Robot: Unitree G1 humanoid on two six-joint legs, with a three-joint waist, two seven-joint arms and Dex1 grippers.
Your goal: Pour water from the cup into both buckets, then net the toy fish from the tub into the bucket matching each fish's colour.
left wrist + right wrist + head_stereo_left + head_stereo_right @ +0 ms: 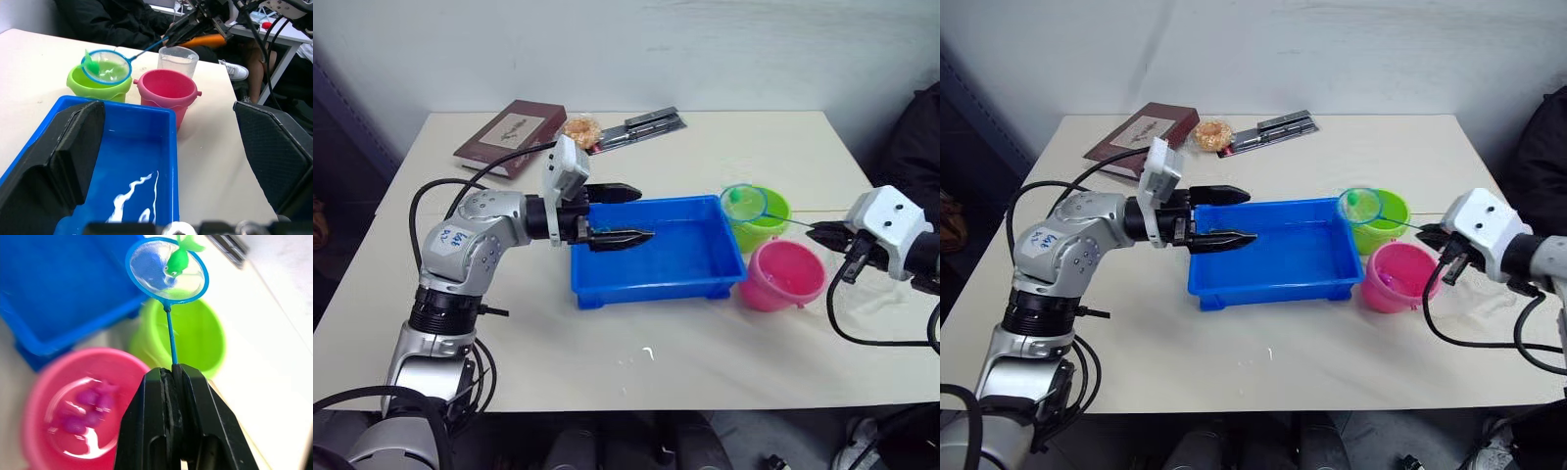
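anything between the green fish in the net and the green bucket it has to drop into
Nothing visible is in the way. The right gripper holds the net with the green fish over the green bucket, whose mouth is open. The pink bucket stands beside it, out of the way.

Place: a lab or test room set up for robot trials, not a home.
Table: plain cream top against a bare white wall, laid out like a test bench.
Clutter at the far edge: a maroon book, a wrapped snack, a packet of dark tools.
People: someone in dark clothes sits just past the table, a white trainer on the floor.
Beyond them: another desk with metal legs and loose black cables.
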